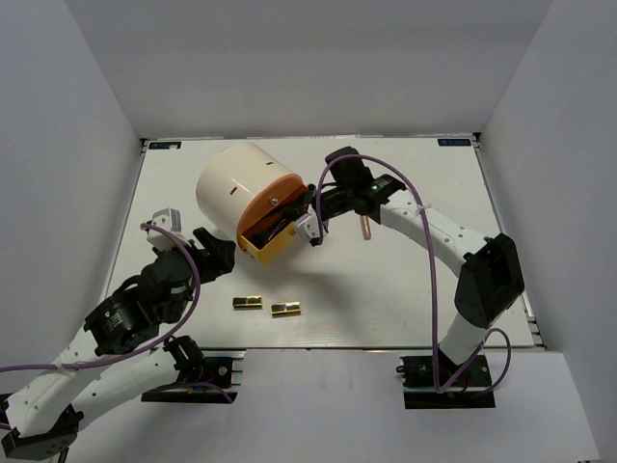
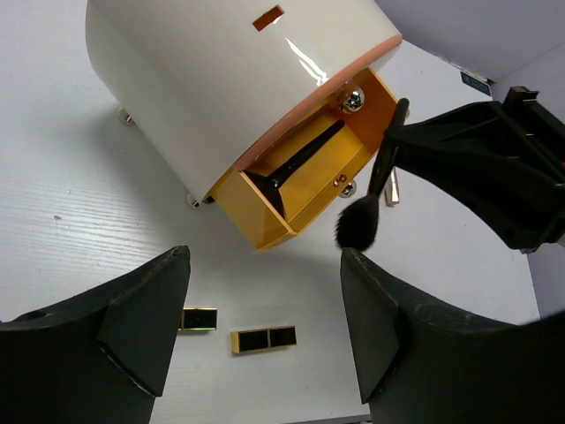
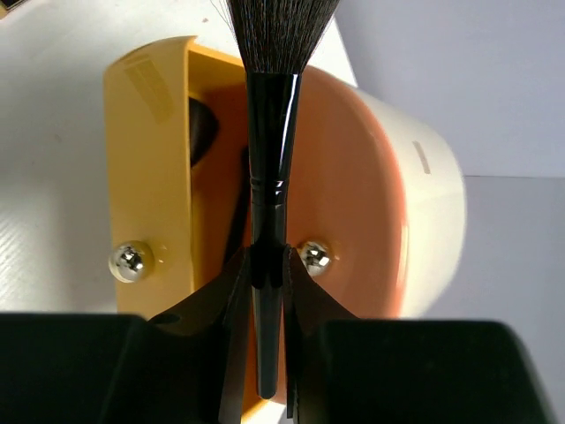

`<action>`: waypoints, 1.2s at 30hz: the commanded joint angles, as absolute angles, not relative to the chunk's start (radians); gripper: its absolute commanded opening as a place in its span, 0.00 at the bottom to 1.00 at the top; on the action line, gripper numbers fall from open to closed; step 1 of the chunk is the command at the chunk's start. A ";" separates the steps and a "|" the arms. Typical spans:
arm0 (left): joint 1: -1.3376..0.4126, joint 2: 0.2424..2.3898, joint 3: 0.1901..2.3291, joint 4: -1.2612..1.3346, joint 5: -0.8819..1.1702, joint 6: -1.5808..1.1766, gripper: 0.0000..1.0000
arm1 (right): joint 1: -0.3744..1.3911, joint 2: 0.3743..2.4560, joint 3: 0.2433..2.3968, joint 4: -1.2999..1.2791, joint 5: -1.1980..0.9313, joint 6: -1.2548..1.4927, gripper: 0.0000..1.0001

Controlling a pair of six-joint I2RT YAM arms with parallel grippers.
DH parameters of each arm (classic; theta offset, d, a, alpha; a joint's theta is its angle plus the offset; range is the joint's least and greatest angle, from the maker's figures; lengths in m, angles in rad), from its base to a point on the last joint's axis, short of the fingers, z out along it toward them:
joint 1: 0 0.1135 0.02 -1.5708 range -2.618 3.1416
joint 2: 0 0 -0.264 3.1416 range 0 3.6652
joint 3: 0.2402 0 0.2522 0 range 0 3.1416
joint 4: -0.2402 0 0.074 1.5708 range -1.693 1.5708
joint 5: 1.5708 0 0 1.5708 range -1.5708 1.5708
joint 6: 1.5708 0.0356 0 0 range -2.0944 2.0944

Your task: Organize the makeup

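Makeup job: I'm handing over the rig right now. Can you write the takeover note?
Left gripper: fingers open, empty, hovering in front of the open drawer.
Right gripper: fingers shut on the held brush, its bristles at the open yellow drawer of the cream cylinder, which lies on its side.
Done: one stowed brush lies in the drawer.
Left: put the held brush in. Then collect the two gold-and-black cases on the table by the left arm, and the rose-gold lipstick beside the right arm.
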State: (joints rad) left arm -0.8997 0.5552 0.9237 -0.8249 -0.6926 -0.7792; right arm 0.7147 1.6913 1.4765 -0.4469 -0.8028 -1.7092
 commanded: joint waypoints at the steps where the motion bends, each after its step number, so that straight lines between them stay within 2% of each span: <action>1: -0.897 0.540 0.919 -0.841 -0.710 -0.795 0.79 | 0.722 1.710 1.513 -0.454 -0.781 -1.700 0.00; 7: -0.897 0.532 0.919 -0.847 -0.710 -0.796 0.79 | 0.729 1.732 1.509 -0.437 -0.739 -1.672 0.02; 9: -0.897 0.532 0.919 -0.847 -0.710 -0.796 0.79 | 0.732 1.732 1.508 -0.417 -0.729 -1.661 0.09; 10: -0.897 0.535 0.920 -0.845 -0.710 -0.795 0.79 | 0.730 1.733 1.506 -0.416 -0.716 -1.655 0.17; 13: -0.897 0.538 0.920 -0.838 -0.710 -0.793 0.79 | 0.729 1.729 1.494 -0.385 -0.703 -1.634 0.31; 18: -0.897 0.546 0.922 -0.833 -0.706 -0.793 0.79 | 0.730 1.718 1.473 -0.342 -0.695 -1.606 0.42; 20: -0.897 0.548 0.926 -0.833 -0.704 -0.793 0.79 | 0.729 1.713 1.471 -0.336 -0.695 -1.592 0.42; 23: -0.897 0.549 0.933 -0.834 -0.706 -0.790 0.79 | 0.727 1.694 1.470 -0.307 -0.713 -1.549 0.34; 24: -0.897 0.551 0.934 -0.833 -0.706 -0.790 0.79 | 0.726 1.687 1.470 -0.295 -0.724 -1.531 0.17; 26: -0.897 0.552 0.937 -0.834 -0.706 -0.790 0.79 | 0.719 1.665 1.476 -0.294 -0.756 -1.494 0.00; 30: -0.897 0.555 0.934 -0.827 -0.701 -0.787 0.79 | 0.704 1.664 1.567 -0.547 -0.841 -1.594 0.00; 31: -0.897 0.557 0.934 -0.825 -0.701 -0.785 0.79 | 0.706 1.669 1.589 -0.680 -0.847 -1.621 0.00; 34: -0.897 0.561 0.931 -0.818 -0.696 -0.784 0.79 | 0.707 1.718 1.637 -0.872 -0.796 -1.742 0.00; 36: -0.897 0.563 0.930 -0.813 -0.692 -0.784 0.79 | 0.706 1.735 1.640 -0.905 -0.775 -1.764 0.00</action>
State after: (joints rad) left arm -0.8997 0.5537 0.9234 -0.8318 -0.6941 -0.7830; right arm 0.7078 1.7119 1.6032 -0.6987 -0.7795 -1.6695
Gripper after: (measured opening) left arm 0.791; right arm 0.022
